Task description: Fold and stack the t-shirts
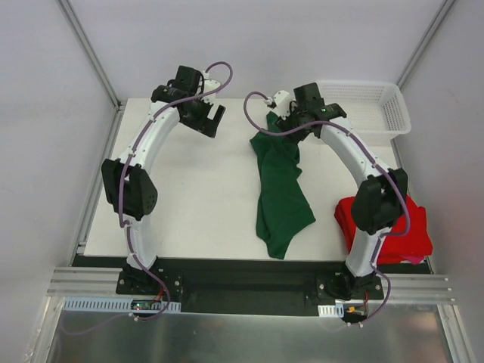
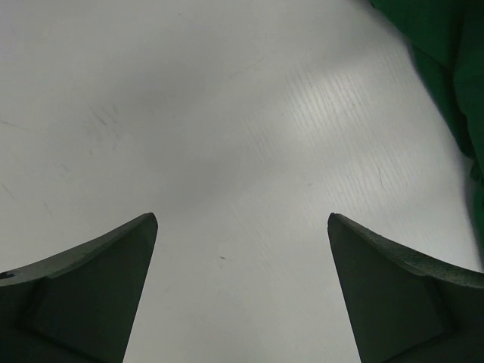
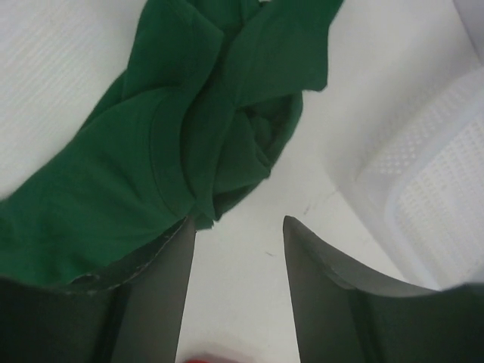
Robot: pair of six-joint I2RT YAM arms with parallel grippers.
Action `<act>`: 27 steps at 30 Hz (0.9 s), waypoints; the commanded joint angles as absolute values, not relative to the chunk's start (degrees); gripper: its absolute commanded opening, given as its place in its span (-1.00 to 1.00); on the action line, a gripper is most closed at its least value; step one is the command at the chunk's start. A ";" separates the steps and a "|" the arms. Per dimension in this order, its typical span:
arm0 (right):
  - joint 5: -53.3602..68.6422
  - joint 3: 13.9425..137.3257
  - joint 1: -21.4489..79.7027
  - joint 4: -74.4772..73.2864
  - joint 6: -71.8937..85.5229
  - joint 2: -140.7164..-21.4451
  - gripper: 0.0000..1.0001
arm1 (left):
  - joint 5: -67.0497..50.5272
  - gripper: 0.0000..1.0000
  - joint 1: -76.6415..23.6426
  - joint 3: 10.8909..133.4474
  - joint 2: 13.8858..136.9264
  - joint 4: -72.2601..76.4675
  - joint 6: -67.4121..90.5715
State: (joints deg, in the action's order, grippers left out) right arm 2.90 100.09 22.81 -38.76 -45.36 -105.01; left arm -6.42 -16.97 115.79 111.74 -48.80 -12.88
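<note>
Your left tool (image 2: 242, 215) hangs over bare tabletop (image 1: 197, 204) at the far left. Its fingers are spread wide and nothing is between them. In your left wrist view the only cloth is a strip of the dark green t-shirt (image 1: 281, 193) at the upper right edge, well away from the fingers.

Your right tool (image 3: 238, 221) is at the far end of that shirt, near the back of the tabletop. Its fingers stand partly apart, with white tabletop showing in the gap and no cloth caught there. The bunched, twisted end of the shirt sits just past the fingertips, and a fold of it lies beneath the left finger (image 3: 162, 280).

From above, you see the green t-shirt as a long crumpled strip running from the right tool towards the near edge, roughly mid-tabletop and widening nearer you. The red t-shirt (image 1: 412, 234) lies flat in a compact shape at the near right corner, partly hidden by your right arm. The white mesh basket (image 1: 393, 113) stands at the far right corner, just beside the right tool.
</note>
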 commanded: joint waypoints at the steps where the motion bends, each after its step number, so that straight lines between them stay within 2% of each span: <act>1: 8.17 108.00 22.41 -38.94 -43.94 -111.17 0.07 | -12.39 0.93 -15.91 118.21 111.97 -49.83 -9.39; 13: 7.38 122.43 21.45 -35.07 -42.63 -129.62 0.15 | -6.07 0.97 -14.94 114.79 105.12 -52.38 -15.82; 27: 13.17 123.84 20.83 -38.75 -41.93 -133.59 0.19 | -0.71 0.99 -15.03 112.76 102.74 -52.65 -17.31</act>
State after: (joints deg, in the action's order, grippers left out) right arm 8.78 121.25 20.80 -36.21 -43.59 -133.80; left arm -2.83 -15.64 113.14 104.99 -51.81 -16.05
